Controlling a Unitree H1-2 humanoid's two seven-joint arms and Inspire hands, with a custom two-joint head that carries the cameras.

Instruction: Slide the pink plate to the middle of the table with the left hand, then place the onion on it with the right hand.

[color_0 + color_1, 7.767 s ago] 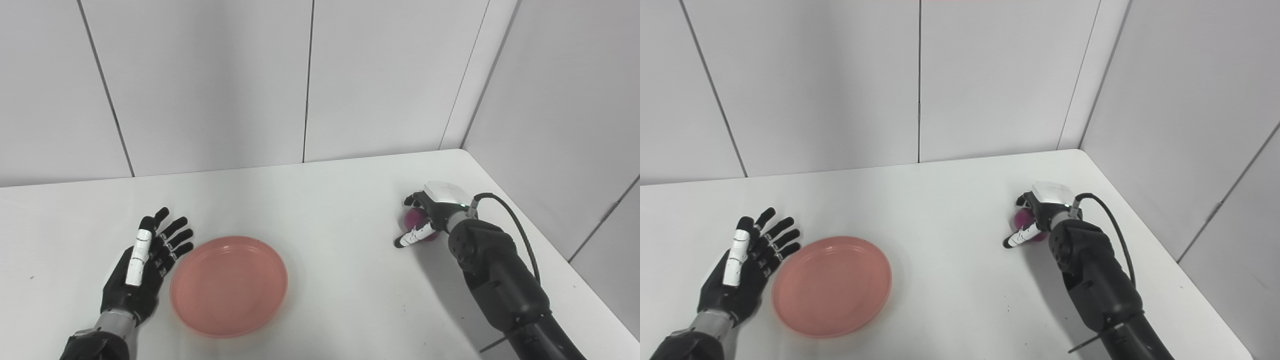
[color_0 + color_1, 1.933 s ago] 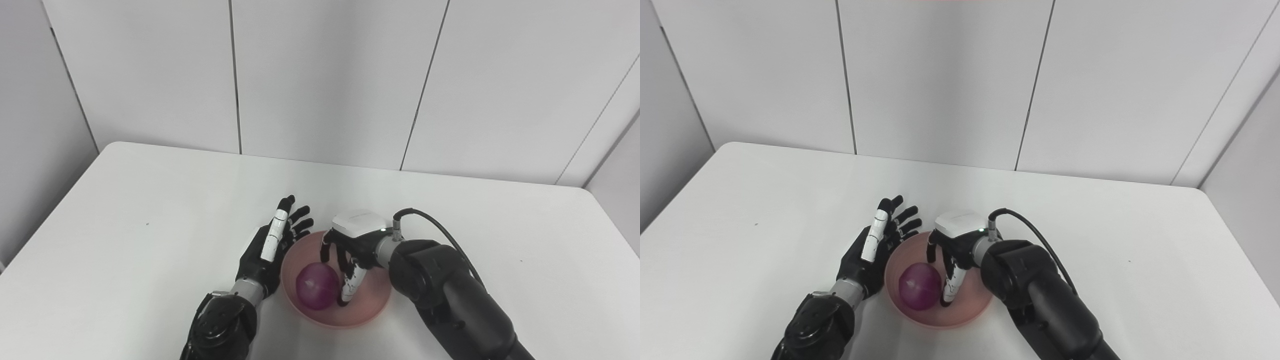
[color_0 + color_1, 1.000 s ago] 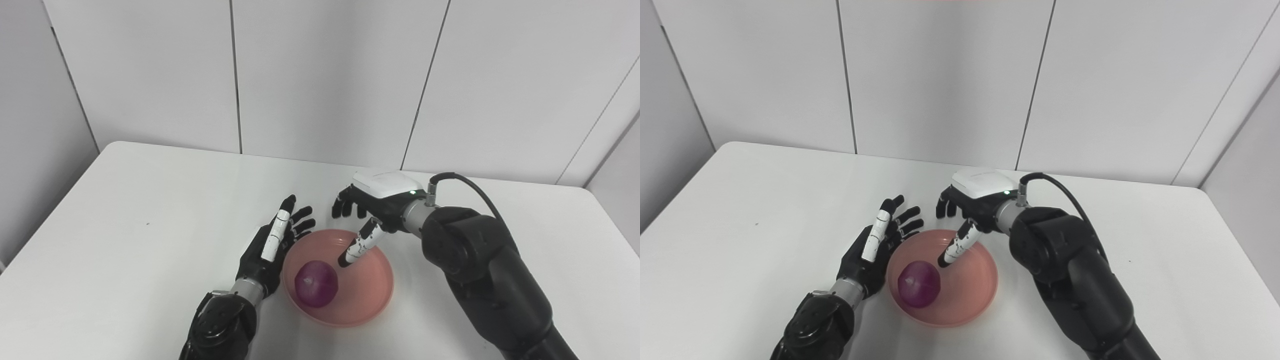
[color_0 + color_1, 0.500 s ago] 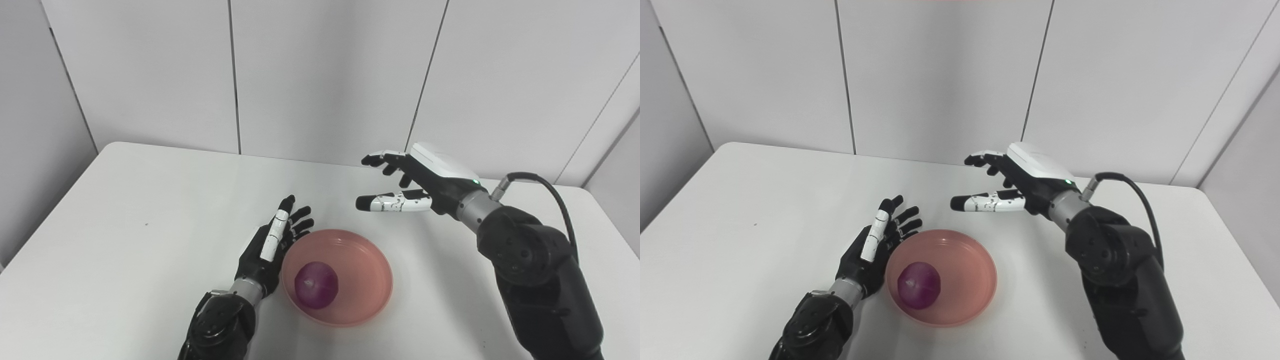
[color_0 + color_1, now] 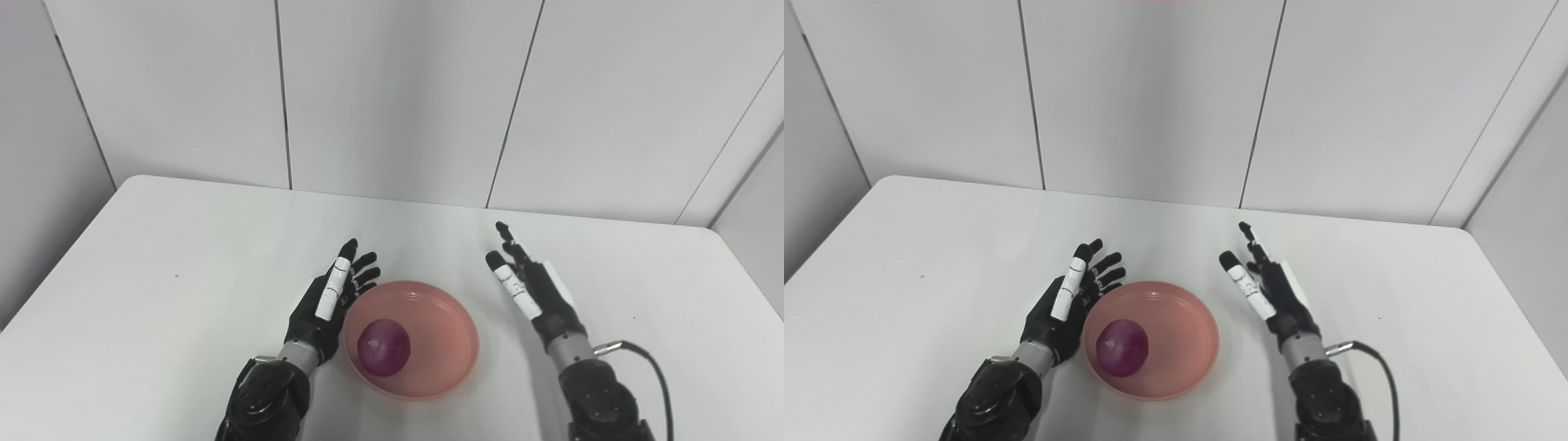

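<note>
Resting left of centre in the pink plate [image 5: 450, 367], onion [image 5: 383, 346] judged firm, smooth, roll-prone, best cupped around its middle; left hand [image 5: 326, 304] and right hand [image 5: 534, 293] flanking plate, fingers spread, empty.

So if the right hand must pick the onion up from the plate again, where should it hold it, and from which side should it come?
Probably from above. The onion lies in the left part of the pink plate, whose raised rim blocks a low sideways approach, and the open left hand stands close on that side. The open right hand could close its fingers around the onion's widest, round middle.
</note>
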